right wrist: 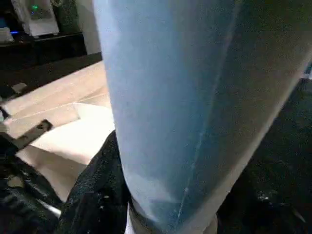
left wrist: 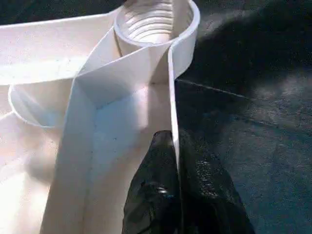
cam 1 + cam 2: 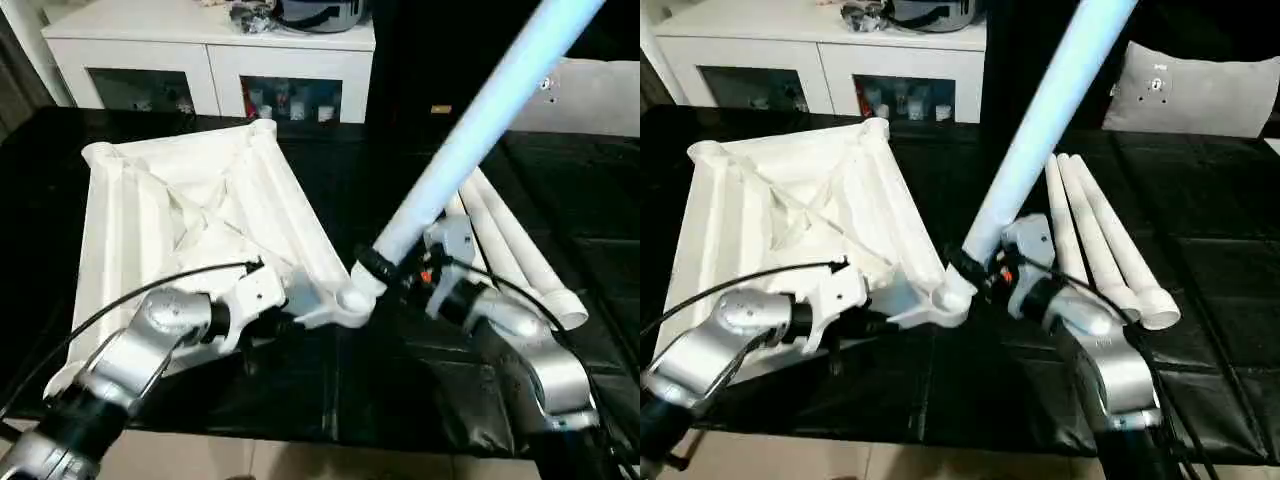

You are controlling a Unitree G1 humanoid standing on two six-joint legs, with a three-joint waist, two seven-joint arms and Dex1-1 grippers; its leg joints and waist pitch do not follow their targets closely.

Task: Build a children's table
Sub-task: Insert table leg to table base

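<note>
Right now the white top (image 3: 190, 210) lies upside down on the black bench (image 3: 330, 390), ribs up, its near right corner socket (image 3: 350, 300) at about 4 o'clock of the slab. The left claw (image 2: 175, 195) is clenched on the thin side wall of the top just short of that corner; in the wrist view the two black fingers (image 2: 151, 204) pinch the wall with the threaded socket straight ahead of them. The left forearm reaches in low from 8 o'clock, nearly level with the bench.

The right claw (image 3: 385, 268) grips one leg (image 3: 480, 120) near its lower end. The leg's long axis runs from the socket up and away toward 1 o'clock, steeply tilted rather than upright, and its foot sits right at the socket's mouth; I cannot tell whether it has entered. The right forearm comes in from 4 o'clock, wrist bent up to meet the leg.

That tilt is what matters, I'd say: the leg probably has to swing upright over the socket before it will seat, with the left arm steadying the top.

Three spare legs (image 3: 1100, 240) lie side by side at 3 o'clock, beyond the right arm.
</note>
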